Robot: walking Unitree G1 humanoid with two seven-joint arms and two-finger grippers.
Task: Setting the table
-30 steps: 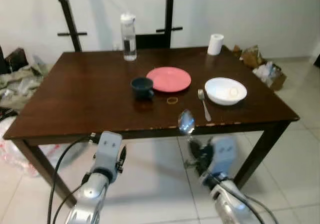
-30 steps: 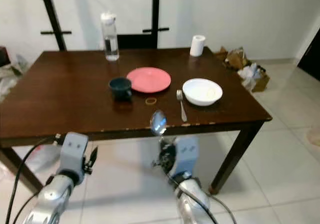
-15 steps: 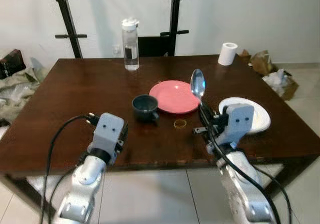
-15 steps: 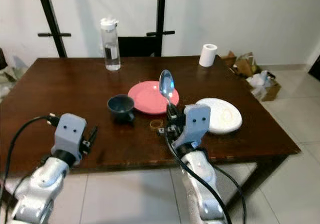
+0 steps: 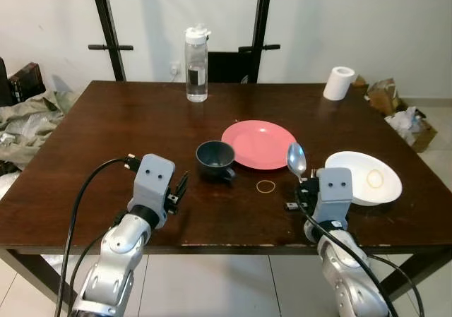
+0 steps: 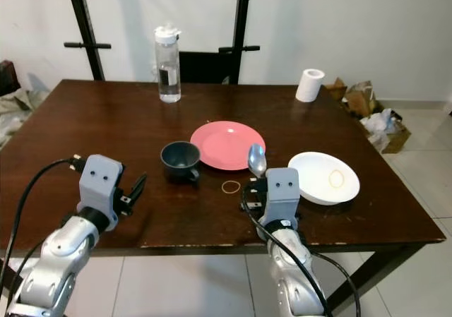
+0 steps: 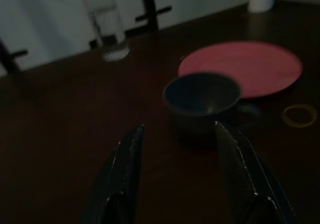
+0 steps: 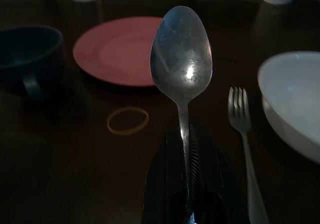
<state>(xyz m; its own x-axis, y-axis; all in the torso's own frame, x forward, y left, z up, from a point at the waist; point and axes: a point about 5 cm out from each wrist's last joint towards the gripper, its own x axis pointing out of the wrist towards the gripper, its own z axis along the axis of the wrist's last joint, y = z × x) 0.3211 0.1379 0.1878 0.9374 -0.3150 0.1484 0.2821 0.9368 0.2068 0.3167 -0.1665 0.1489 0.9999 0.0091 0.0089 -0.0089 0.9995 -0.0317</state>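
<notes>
Spoon [image 8: 181,64] raised, upright in right gripper [image 8: 187,149], apparently above table [image 5: 106,130]

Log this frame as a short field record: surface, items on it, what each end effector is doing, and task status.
surface: dark wooden table
items: pink plate, dark mug beside it, white bowl, fork beside the bowl, rubber band, water bottle, paper roll
right end effector: shut on spoon, held upright between plate and bowl
left end effector: open, holding nothing, pointed at the mug
task status: spoon not yet laid down
</notes>
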